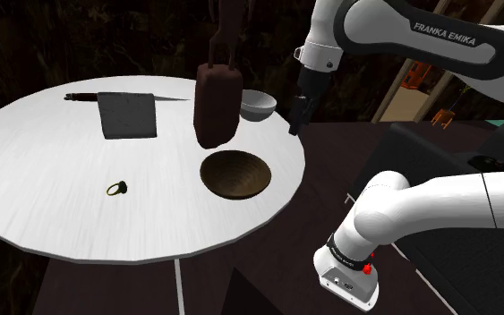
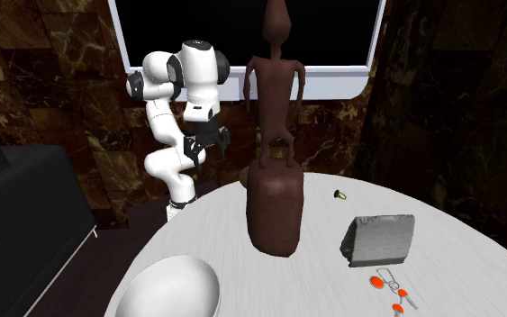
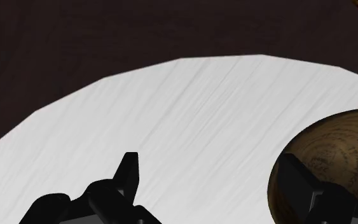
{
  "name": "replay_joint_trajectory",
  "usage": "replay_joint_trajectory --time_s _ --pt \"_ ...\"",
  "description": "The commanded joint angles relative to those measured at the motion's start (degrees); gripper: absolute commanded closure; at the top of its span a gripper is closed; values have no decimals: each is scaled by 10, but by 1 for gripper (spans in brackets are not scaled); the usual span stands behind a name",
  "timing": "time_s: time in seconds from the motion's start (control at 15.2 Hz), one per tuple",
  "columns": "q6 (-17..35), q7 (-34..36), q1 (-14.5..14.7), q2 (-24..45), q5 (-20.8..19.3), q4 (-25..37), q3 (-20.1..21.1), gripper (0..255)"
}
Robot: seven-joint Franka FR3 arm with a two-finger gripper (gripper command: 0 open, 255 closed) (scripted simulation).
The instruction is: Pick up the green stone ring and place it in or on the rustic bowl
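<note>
Fingers of the tool (image 3: 208,164) stand wide apart in the wrist view, with only bare white tabletop (image 3: 190,102) between them, so it holds nothing. It hangs above the tabletop's edge, with the brown wooden bowl (image 1: 234,174) below it, partly under one finger, and a small white bowl (image 1: 257,106) nearby. The ring (image 1: 118,188) lies flat on the tabletop well apart from the tool, out beyond the wooden bowl, with nothing touching it. A tall dark brown figure (image 1: 217,98) and a grey box (image 1: 127,114) stand off to one side of it.

The ring reads as a thin yellowish band with a dark stone at one side. It is judged to be very light, stiff and hard, and smooth enough to skate away if a finger nudges it first. Because it lies so low, the tool would probably need to come straight down with its fingers straddling the band, away from the stone, tips almost on the tabletop, and close slowly. The wooden bowl is wide and open, so a release just above its rim should do.

The only legible writing is FRANKA EMIKA (image 1: 442,34), in light capitals on a black panel of the white arm (image 1: 402,215); nothing on the tabletop carries a readable label
</note>
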Motion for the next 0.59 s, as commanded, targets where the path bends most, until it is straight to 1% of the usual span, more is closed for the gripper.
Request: replay_joint_trajectory --time_s 0.0,0.26,0.53 --pt "0 0 0 0 0 0 0 0" --pt "41 62 8 38 37 4 49 0" --pt "84 123 12 89 65 20 98 0"
